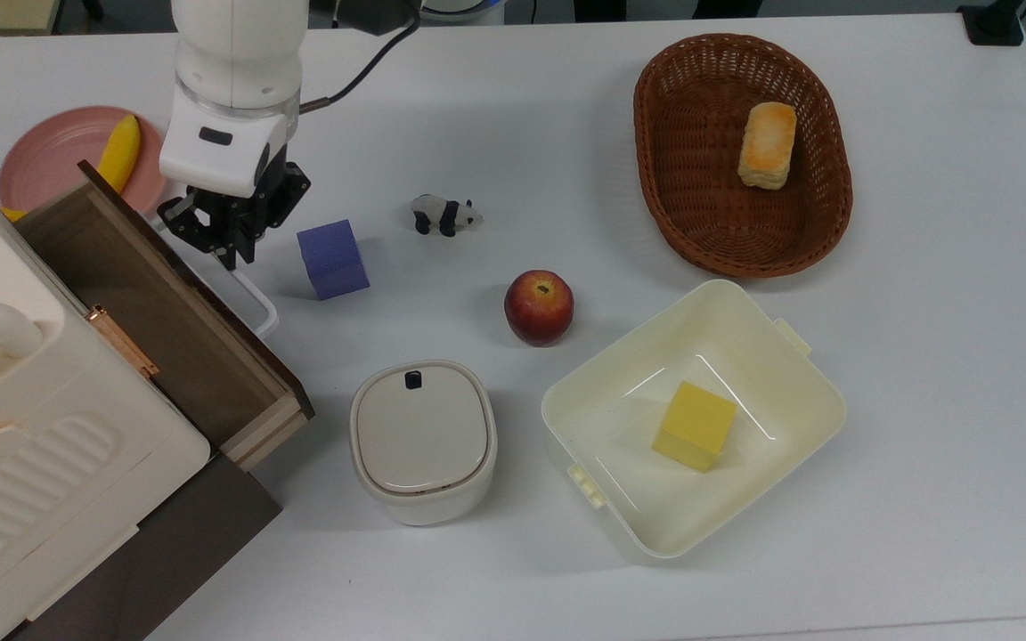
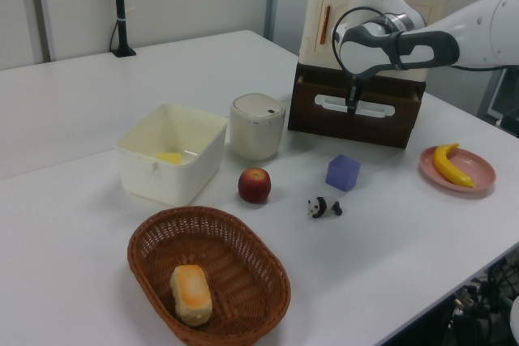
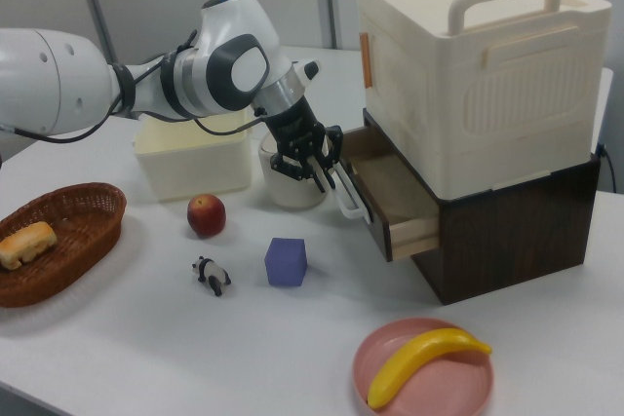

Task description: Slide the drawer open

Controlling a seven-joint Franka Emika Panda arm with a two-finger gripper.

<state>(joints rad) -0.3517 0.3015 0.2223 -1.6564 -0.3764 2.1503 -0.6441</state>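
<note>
White tabletop (image 1: 923, 356) lies bare in front of the drawer (image 1: 166, 320), which juts partway out of the dark cabinet under the cream appliance (image 1: 23, 427), purple cube (image 1: 332, 258) just beside its handle (image 1: 241, 298). Over that handle the arm reaches down, gripper (image 1: 226, 252) pinching the white bar.

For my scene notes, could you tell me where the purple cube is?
The purple cube sits on the table in the top view's left half, between the gripper and the toy panda.
</note>
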